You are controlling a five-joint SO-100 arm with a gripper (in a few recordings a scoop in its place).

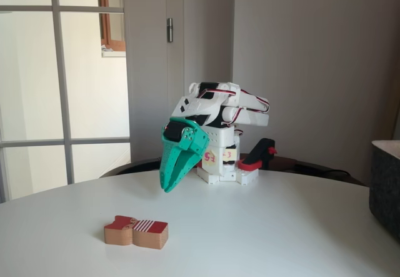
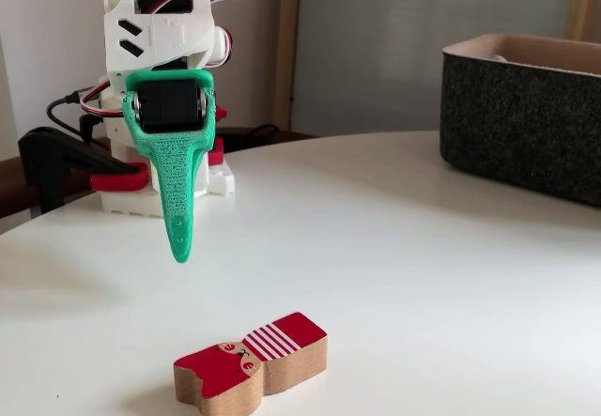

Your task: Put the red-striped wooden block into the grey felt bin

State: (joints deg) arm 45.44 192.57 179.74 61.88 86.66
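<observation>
both fixed views put the red-striped wooden block (image 1: 136, 231) (image 2: 252, 369) nearest the camera, lying flat on the white round table (image 1: 262, 227) (image 2: 423, 266), apart from everything else. beyond it the green gripper (image 1: 170, 186) (image 2: 179, 252) hangs in the air above the tabletop, pointing down, its fingers drawn together and holding nothing. farther off, at the right edge, stands the grey felt bin (image 1: 386, 183) (image 2: 526, 115), well apart from the block.
</observation>
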